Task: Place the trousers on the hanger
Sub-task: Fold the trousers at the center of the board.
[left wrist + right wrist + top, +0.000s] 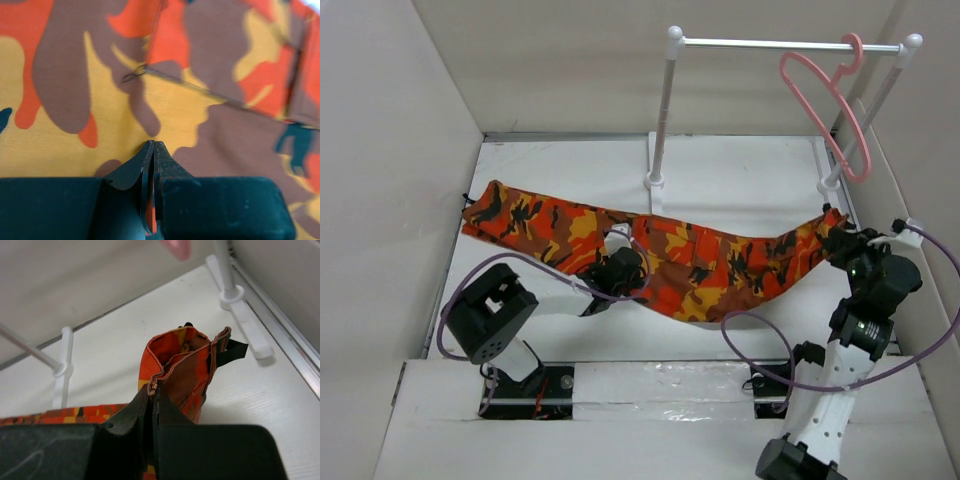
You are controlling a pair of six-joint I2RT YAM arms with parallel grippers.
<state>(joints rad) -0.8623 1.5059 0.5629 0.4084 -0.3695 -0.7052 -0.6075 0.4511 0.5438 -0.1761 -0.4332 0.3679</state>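
The camouflage trousers [720, 265] lie stretched across the table from far left to right. My left gripper [625, 265] is at their middle, shut with a pinch of orange fabric between its jaws; in the left wrist view the cloth [200, 75] fills the frame around the fingertips [153, 145]. My right gripper [842, 243] is shut on the hem at the right end, holding it raised off the table; the right wrist view shows the folded edge [185, 360] clamped at the jaws [154, 389]. The pink hanger [820, 105] hangs by its hook from the rail at the far right.
The white-and-silver rail stand [770, 43] stands at the back, with its feet [235, 295] on the table behind the trousers. White walls [390, 160] enclose the table on the left, back and right. A pink blur of the hanger [176, 247] shows above the right gripper.
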